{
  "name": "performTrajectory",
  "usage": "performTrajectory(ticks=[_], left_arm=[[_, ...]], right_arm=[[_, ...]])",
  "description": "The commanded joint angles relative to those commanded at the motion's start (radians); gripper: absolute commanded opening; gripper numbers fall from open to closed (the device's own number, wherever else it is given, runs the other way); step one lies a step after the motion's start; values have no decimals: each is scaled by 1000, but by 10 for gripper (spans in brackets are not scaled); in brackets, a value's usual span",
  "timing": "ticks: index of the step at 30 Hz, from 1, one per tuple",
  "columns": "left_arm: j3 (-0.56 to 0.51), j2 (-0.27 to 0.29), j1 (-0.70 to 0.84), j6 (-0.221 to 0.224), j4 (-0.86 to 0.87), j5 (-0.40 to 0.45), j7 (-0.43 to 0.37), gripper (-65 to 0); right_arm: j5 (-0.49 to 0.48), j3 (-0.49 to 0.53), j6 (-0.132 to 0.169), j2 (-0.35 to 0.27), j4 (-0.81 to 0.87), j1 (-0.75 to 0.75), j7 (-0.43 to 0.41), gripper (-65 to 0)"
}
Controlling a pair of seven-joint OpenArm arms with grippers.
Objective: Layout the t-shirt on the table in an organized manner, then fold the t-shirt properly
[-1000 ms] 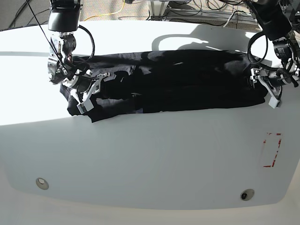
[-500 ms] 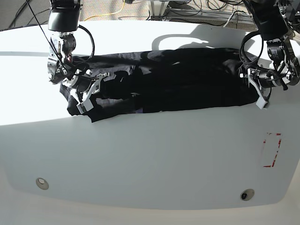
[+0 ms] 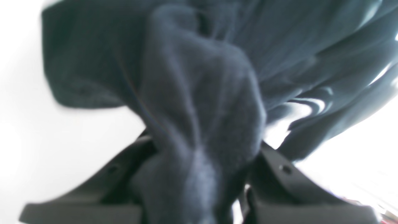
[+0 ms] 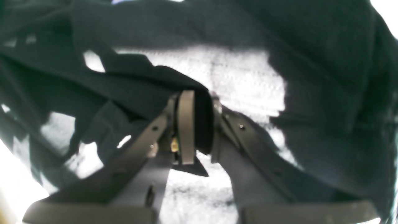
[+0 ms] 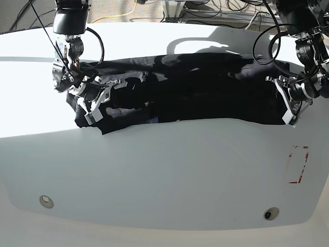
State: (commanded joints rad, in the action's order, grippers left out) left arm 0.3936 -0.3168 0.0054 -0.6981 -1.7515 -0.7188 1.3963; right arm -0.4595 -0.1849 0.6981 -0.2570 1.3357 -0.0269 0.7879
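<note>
Cloth fills both wrist views: the t-shirt (image 5: 190,87) lies as a long dark band across the far half of the desk (image 5: 164,170), running from 9 o'clock to 3 o'clock. At its 3 o'clock end the left hand (image 5: 289,100) is clamped on a thick bunch of fabric (image 3: 199,130). At the 9 o'clock end the right hand (image 5: 95,98) pinches a fold of the t-shirt between its fingers (image 4: 186,124). A red dashed rectangle (image 5: 298,164) sits toward 4 o'clock, apart from the t-shirt.
</note>
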Motion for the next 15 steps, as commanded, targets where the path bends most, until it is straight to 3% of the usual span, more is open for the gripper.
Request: performTrajectory(ticks=[6, 15], left_arm=[[-144, 55, -6, 0, -55, 5, 0, -575], [-258, 210, -51, 0, -52, 8, 0, -571]], right_arm=[[-3, 0, 0, 2, 0, 0, -2, -580], [0, 0, 0, 2, 0, 3, -2, -580]])
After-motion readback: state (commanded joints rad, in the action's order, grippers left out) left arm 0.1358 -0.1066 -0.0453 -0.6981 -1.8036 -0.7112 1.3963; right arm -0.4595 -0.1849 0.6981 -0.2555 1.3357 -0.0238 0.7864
